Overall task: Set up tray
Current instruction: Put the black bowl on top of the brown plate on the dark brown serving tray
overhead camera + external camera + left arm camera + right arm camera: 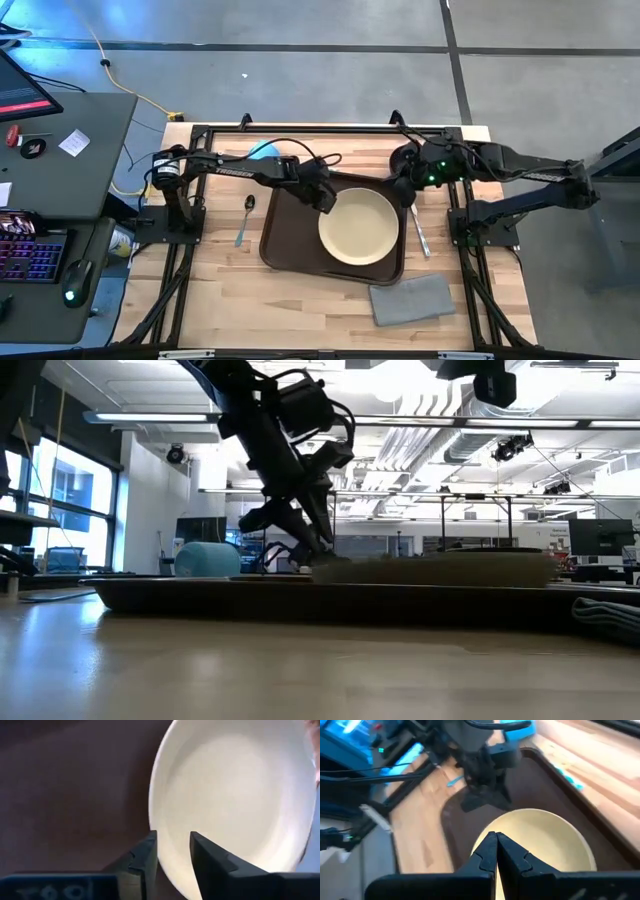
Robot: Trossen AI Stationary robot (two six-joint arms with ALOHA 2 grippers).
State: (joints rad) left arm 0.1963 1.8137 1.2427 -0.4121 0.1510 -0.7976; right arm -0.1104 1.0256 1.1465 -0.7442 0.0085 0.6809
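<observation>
The dark brown tray [285, 240] lies mid-table. The round beige plate [358, 227] rests flat on it, toward its right side. My left gripper [326, 200] is down at the plate's left far rim, part open over it; it also shows from the side in the low view [308, 555]. My right gripper [404, 190] hovers over the tray's right far corner, shut and holding nothing [496, 851]. From there it looks down on the plate [545, 840] and on the left gripper [485, 802]. My left gripper straddles the plate's rim [161, 845] on its left far side, with one finger [147, 857] outside the rim and the other finger [205, 857] inside the bowl. It comes from above, slanting down from the table's left. The plate sits level on the tray [200, 592].
A spoon [245, 216] lies on the wood left of the tray, and a long piece of cutlery [420, 236] lies right of it. A folded grey napkin [412, 298] sits near the tray's near right corner. A light blue cup [262, 150] stands at the far edge.
</observation>
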